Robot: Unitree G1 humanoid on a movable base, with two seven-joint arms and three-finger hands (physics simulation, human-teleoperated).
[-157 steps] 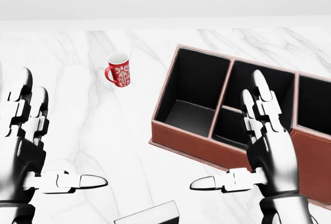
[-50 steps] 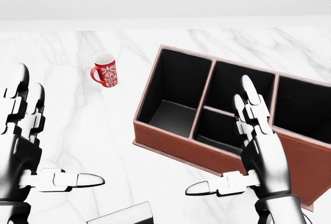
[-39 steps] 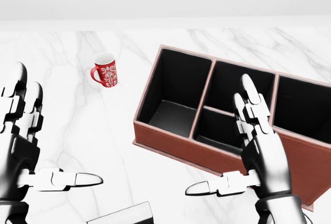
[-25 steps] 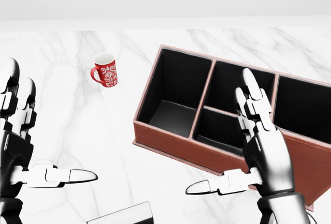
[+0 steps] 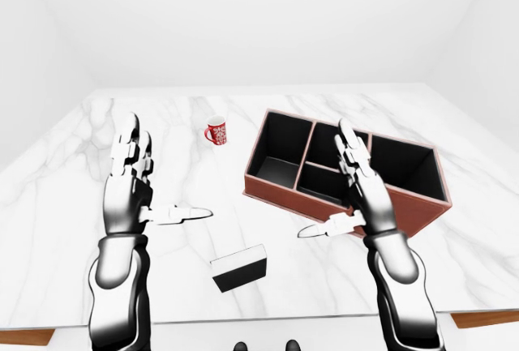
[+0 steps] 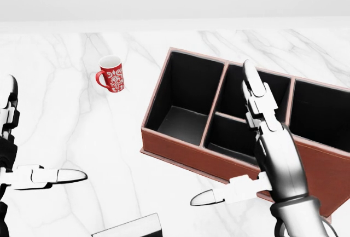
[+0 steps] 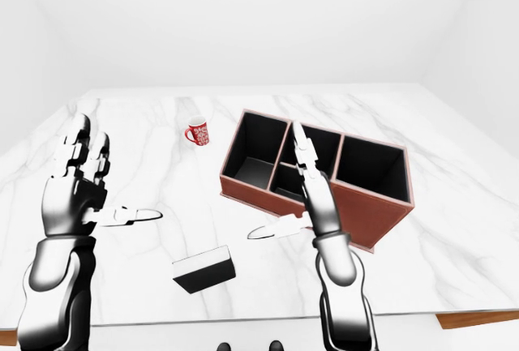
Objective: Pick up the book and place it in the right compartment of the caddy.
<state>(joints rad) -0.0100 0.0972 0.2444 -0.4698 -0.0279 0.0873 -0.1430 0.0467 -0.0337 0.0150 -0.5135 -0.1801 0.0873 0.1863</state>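
Observation:
The book (image 5: 239, 269), dark with a white top edge, stands on edge on the marble table near the bottom of the left-eye view, below and between my hands; only its top edge shows in the head view. The brown caddy (image 6: 180, 157) with black compartments stands at the right, at an angle. Its right compartment (image 6: 320, 116) is empty. My left hand (image 5: 158, 182) is open, held up above the table, left of the book. My right hand (image 5: 326, 182) is open, raised over the caddy's near wall, by the middle compartments. Neither hand touches the book.
A red mug (image 6: 111, 74) with a white pattern stands upright on the table (image 5: 174, 128), left of the caddy. The table's near edge (image 5: 268, 320) runs just below the book in the left-eye view. White walls lie beyond the table.
The whole picture first shifted left, so the camera moved, then held still. My left hand has drifted toward the head view's left edge. My right hand has risen and leaned left over the caddy.

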